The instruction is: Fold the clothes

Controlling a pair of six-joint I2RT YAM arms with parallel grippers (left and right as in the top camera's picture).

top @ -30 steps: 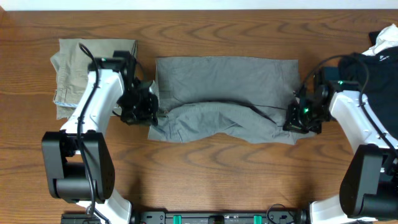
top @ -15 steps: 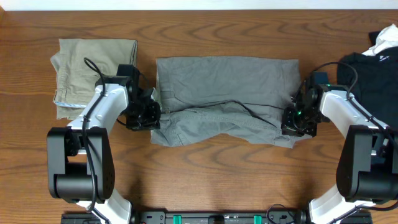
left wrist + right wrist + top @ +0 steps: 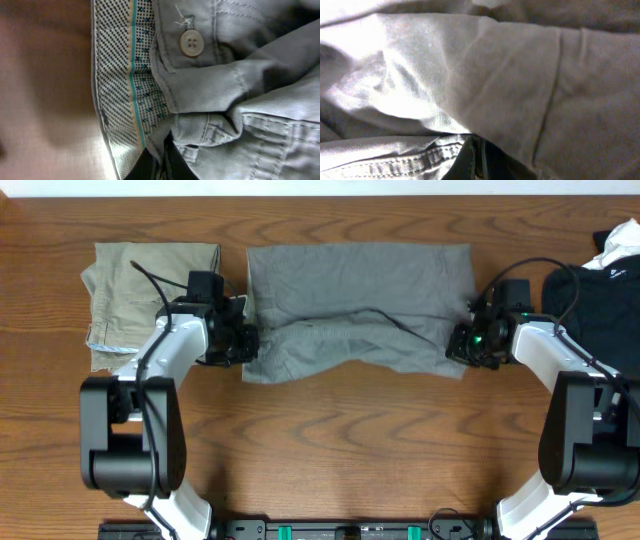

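While my left gripper point(image 3: 240, 345) and right gripper point(image 3: 463, 345) are each clamped shut on one side edge of the clothes point(image 3: 360, 295), they lie wrinkled on the table point(image 3: 330, 450), between khaki trousers point(image 3: 130, 280) and a black garment point(image 3: 590, 295).

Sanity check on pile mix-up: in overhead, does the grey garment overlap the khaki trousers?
No, the grey garment lies apart from the khaki trousers, with a strip of bare table showing between their edges.

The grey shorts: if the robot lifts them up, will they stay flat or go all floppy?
Probably floppy: the grey shorts sag and wrinkle between the left gripper and right gripper. Likely not slippery, as the weave looks matte.
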